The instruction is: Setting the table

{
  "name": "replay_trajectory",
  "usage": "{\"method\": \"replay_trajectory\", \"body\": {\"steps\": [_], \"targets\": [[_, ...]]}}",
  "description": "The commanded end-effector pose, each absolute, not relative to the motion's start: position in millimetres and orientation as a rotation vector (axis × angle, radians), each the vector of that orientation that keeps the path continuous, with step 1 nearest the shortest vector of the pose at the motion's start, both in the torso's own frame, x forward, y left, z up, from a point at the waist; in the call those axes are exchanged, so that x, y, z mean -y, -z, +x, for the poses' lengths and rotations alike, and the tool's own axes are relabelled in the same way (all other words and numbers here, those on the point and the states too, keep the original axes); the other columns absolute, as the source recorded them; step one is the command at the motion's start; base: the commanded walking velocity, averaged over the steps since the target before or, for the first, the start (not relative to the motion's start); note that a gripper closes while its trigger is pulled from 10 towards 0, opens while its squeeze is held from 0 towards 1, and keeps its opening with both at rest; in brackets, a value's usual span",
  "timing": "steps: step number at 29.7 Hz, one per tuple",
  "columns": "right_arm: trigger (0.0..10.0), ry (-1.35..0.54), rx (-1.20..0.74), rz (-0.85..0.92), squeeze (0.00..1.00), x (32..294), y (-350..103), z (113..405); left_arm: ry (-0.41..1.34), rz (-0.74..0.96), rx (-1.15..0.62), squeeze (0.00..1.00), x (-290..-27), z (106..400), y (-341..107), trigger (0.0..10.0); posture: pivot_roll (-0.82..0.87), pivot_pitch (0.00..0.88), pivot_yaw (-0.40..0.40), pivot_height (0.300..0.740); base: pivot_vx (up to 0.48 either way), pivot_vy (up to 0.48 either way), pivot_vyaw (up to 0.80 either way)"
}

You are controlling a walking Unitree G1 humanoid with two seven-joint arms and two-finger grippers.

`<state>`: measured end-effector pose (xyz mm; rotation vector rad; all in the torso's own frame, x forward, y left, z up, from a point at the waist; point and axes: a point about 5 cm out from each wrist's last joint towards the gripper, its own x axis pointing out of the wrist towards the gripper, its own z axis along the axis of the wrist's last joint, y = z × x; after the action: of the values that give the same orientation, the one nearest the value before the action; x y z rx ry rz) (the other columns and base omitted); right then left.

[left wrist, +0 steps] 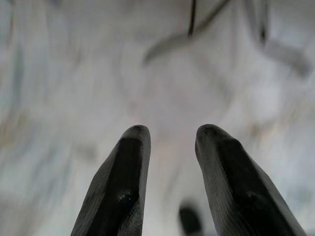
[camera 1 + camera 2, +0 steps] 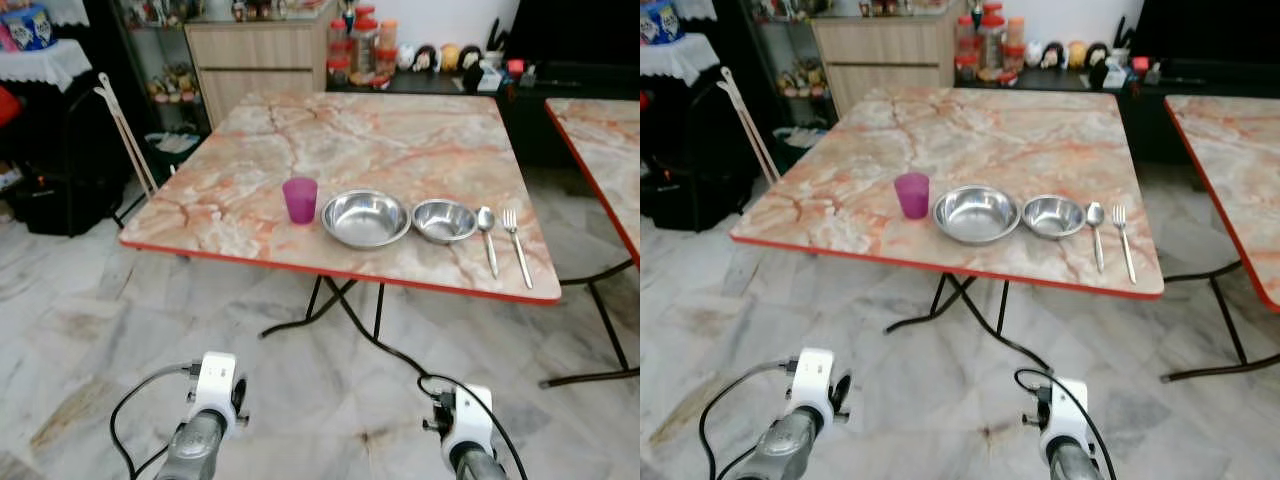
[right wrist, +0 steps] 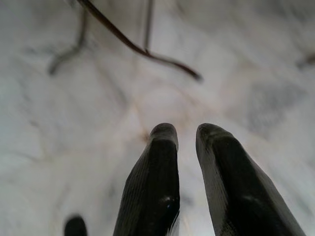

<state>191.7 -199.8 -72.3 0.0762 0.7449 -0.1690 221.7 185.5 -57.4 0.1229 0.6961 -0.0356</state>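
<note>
On the marble-patterned table [image 2: 380,140], near its front edge, a row stands from left to right: a purple cup [image 2: 300,199], a large steel bowl [image 2: 365,218], a small steel bowl [image 2: 444,220], a spoon [image 2: 487,235] and a fork [image 2: 516,245]. Both bowls look empty. My left arm [image 2: 212,390] and right arm [image 2: 466,425] hang low over the floor, well short of the table. The left gripper [image 1: 172,135] is open with nothing between its fingers. The right gripper [image 3: 187,132] is open by a narrow gap, also holding nothing.
The table has a red rim and black folding legs [image 2: 345,305]. A second similar table [image 2: 600,150] stands at the right. Behind are a wooden cabinet [image 2: 255,60], a dark counter with jars [image 2: 365,45] and a black bag [image 2: 60,195] at the left. The floor is marble tile [image 2: 100,330].
</note>
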Motion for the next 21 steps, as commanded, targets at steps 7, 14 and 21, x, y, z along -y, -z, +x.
{"method": "replay_trajectory", "body": {"steps": [7,14,21], "targets": [[10.0,0.203,-0.831,0.062,0.0,206.7,80.3,177.6,-0.053,0.092,-0.844,0.0,-201.2,193.4,74.5,10.0,-0.05,0.0,-0.016,0.74,0.0,0.0,0.0],[10.0,0.166,-0.821,0.042,0.0,208.5,76.8,184.4,-0.041,0.038,-0.851,0.0,-180.3,195.3,76.9,10.0,-0.05,0.0,-0.05,0.74,0.0,0.0,0.0],[10.0,0.157,-0.803,0.045,0.0,207.1,73.5,191.4,0.007,0.04,-0.865,0.0,-166.8,197.3,77.5,10.0,-0.06,0.0,-0.041,0.74,0.0,0.0,0.0]]}}
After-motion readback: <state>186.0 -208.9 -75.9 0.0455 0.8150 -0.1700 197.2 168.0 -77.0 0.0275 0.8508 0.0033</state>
